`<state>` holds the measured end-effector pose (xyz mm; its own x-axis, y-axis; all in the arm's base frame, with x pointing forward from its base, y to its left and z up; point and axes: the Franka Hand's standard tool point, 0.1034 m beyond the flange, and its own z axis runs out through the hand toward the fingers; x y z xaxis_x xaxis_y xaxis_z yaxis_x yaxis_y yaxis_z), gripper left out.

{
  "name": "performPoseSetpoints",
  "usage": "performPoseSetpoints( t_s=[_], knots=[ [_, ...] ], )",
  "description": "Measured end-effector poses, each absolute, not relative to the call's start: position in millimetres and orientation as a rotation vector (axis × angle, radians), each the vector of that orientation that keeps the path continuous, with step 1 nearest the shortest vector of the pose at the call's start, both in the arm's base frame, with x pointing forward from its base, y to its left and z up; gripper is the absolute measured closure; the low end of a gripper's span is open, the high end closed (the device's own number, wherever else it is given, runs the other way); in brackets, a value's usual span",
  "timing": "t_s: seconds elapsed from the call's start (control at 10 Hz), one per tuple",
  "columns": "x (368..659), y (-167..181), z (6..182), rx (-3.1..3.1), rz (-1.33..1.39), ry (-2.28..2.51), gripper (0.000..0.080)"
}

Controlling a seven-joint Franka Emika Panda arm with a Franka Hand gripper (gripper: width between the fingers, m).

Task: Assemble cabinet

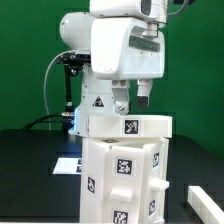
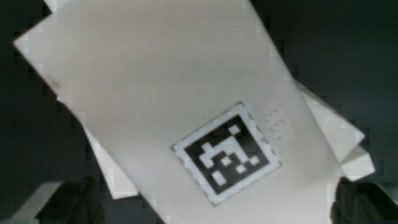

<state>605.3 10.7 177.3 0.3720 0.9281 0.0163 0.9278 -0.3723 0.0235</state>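
The white cabinet (image 1: 120, 175) stands upright in the middle of the black table, with fiducial tags on its front faces. A flat white top panel (image 1: 125, 125) with one tag lies across it, turned slightly out of line with the body. My gripper (image 1: 131, 103) hangs just above this panel with its two fingers apart, holding nothing. In the wrist view the tagged top panel (image 2: 178, 100) fills the picture, tilted. The gripper (image 2: 217, 208) shows only as dark fingertips (image 2: 71, 203) at both edges of the panel.
The marker board (image 1: 66, 165) lies flat on the table behind the cabinet, at the exterior view's left. A white strip (image 1: 205, 200) lies on the table at the exterior view's right. A black stand (image 1: 66, 90) rises behind the arm.
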Motion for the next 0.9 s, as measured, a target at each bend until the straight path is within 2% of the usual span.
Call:
performPoseSetpoints(
  t_s=[0.4,0.9],
  knots=[
    [603,11,176.4,2.154,0.040,2.213,0.0150],
    [594,11,162.1,2.076,0.031,2.291,0.0150]
  ],
)
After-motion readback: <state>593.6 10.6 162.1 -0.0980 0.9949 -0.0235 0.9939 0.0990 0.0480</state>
